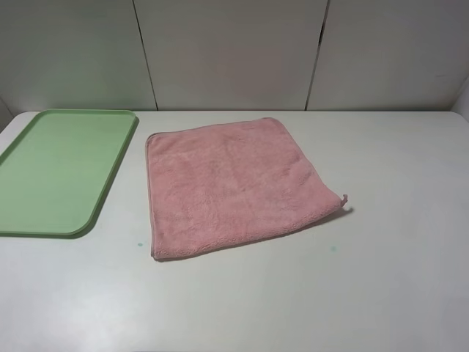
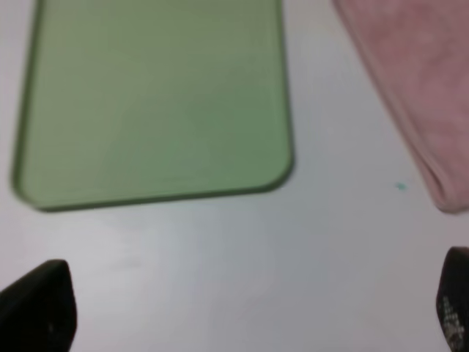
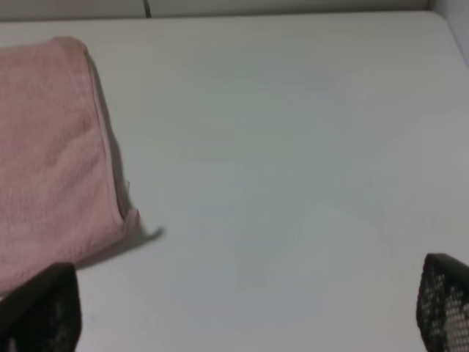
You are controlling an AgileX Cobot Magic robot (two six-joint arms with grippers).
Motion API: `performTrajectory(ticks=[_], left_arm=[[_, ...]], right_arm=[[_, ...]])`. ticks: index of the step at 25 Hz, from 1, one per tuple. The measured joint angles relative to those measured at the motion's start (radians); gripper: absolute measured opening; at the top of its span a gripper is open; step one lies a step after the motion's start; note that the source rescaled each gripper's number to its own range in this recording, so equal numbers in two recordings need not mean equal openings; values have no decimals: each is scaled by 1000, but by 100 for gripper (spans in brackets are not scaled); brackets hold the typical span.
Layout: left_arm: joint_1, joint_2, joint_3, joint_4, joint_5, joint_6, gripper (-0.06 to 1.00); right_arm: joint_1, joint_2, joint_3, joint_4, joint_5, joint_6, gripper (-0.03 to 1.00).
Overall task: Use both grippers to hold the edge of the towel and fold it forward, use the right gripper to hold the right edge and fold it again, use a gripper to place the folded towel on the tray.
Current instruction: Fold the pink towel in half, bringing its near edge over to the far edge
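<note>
The pink towel [image 1: 234, 187] lies flat and unfolded on the white table, its small loop at the right corner [image 1: 344, 198]. The pale green tray [image 1: 58, 169] sits to its left, with nothing in it. Neither arm shows in the exterior high view. In the left wrist view the left gripper [image 2: 249, 308] is open above bare table, with the tray [image 2: 154, 95] and a strip of towel edge [image 2: 418, 95] ahead of it. In the right wrist view the right gripper [image 3: 249, 308] is open over bare table, the towel's right side [image 3: 51, 147] beside its one fingertip [image 3: 44, 308].
The white table [image 1: 396, 279] runs wide to the right of the towel and along the front. A pale panelled wall [image 1: 234, 51] stands behind it. Small teal specks [image 1: 139, 243] mark the table near the towel's front corners.
</note>
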Motion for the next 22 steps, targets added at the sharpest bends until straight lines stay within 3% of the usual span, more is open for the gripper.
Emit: performTrajectory(ticks=[3, 9, 18, 22], left_arm=[[-85, 89, -23, -35, 0, 55, 97], [-363, 256, -36, -22, -26, 124, 97], [-755, 494, -36, 274, -52, 149, 97], [-871, 576, -36, 369, -96, 151, 97]], right_arm=[[0, 79, -30, 2, -2, -59, 100], [0, 185, -47, 95, -6, -153, 100], [0, 287, -47, 217, 11, -324, 100], [0, 290, -47, 216, 11, -334, 100]])
